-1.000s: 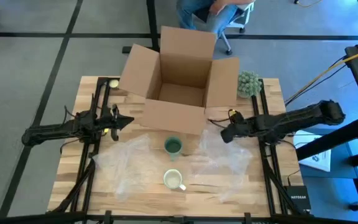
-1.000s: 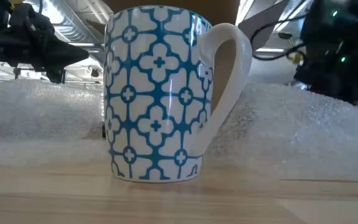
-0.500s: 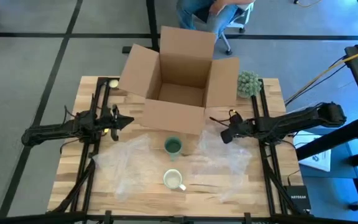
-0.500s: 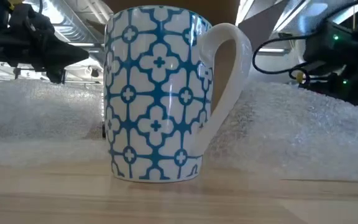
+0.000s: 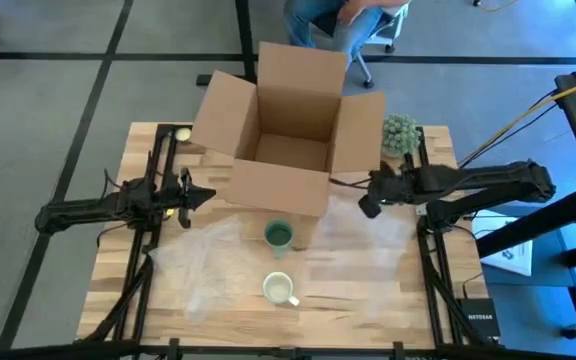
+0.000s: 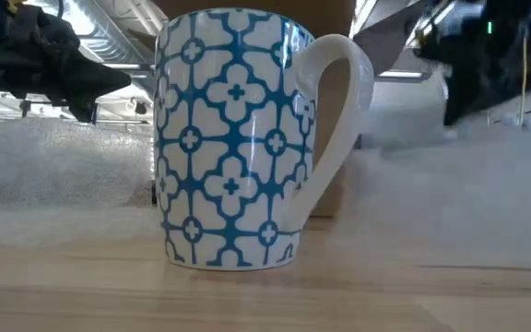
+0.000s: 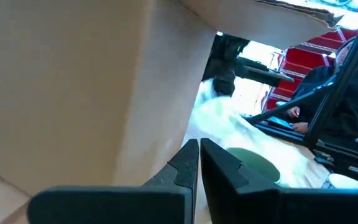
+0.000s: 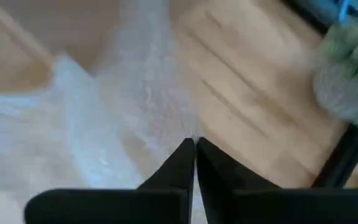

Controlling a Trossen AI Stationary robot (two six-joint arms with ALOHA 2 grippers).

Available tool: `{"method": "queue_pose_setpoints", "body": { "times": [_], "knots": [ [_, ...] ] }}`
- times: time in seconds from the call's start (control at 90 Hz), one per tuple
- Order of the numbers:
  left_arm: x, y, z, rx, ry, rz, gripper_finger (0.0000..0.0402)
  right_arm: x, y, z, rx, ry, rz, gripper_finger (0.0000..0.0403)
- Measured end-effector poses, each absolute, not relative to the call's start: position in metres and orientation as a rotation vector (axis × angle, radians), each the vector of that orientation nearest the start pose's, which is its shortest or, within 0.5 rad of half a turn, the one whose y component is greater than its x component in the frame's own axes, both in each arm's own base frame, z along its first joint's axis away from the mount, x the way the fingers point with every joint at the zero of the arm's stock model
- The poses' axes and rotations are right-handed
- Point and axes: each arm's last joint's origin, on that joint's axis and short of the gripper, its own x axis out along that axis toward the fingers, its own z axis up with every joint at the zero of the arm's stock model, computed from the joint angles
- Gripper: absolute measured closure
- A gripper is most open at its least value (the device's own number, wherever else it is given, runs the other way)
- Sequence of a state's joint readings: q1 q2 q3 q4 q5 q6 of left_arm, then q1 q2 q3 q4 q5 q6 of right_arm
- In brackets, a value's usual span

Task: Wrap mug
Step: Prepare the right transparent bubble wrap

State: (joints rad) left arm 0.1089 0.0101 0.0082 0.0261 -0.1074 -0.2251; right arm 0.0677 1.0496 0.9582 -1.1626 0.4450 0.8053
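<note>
Since a second ago my right gripper (image 5: 368,205), pinched on the bubble wrap (image 5: 363,250), has lifted it; mug (image 5: 280,290) lies toward seven o'clock, left gripper (image 5: 190,192) closed.

Overhead, table-level and two wrist views, the first two sharing patterned mug (image 6: 233,138) and box (image 5: 286,130).
</note>
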Motion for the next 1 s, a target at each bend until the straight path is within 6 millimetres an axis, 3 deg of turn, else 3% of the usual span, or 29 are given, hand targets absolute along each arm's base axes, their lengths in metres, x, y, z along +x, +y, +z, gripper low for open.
{"method": "queue_pose_setpoints", "body": {
  "times": [0.111, 0.2, 0.344, 0.767, 0.867, 1.0],
  "knots": [
    [0.097, 0.014, 0.168, -0.198, -0.047, 0.220, 0.0402, 0.161, 0.001, 0.301, 0.342, 1.018, -0.784, 0.0402],
    [0.097, 0.014, 0.168, -0.189, -0.047, 0.227, 0.0402, 0.157, 0.002, 0.313, 0.265, 0.908, -0.904, 0.0402],
    [0.097, 0.014, 0.168, -0.180, -0.048, 0.232, 0.0402, 0.158, -0.001, 0.317, 0.206, 0.879, -0.936, 0.0403],
    [0.096, 0.015, 0.169, -0.183, -0.052, 0.243, 0.0402, 0.160, -0.012, 0.258, 0.034, 0.926, -1.096, 0.0396],
    [0.096, 0.015, 0.169, -0.197, -0.054, 0.243, 0.0402, 0.159, -0.018, 0.256, 0.035, 0.924, -1.143, 0.0366],
    [0.096, 0.015, 0.169, -0.210, -0.056, 0.243, 0.0402, 0.160, -0.023, 0.267, 0.095, 0.922, -1.147, 0.0298]
  ]
}}
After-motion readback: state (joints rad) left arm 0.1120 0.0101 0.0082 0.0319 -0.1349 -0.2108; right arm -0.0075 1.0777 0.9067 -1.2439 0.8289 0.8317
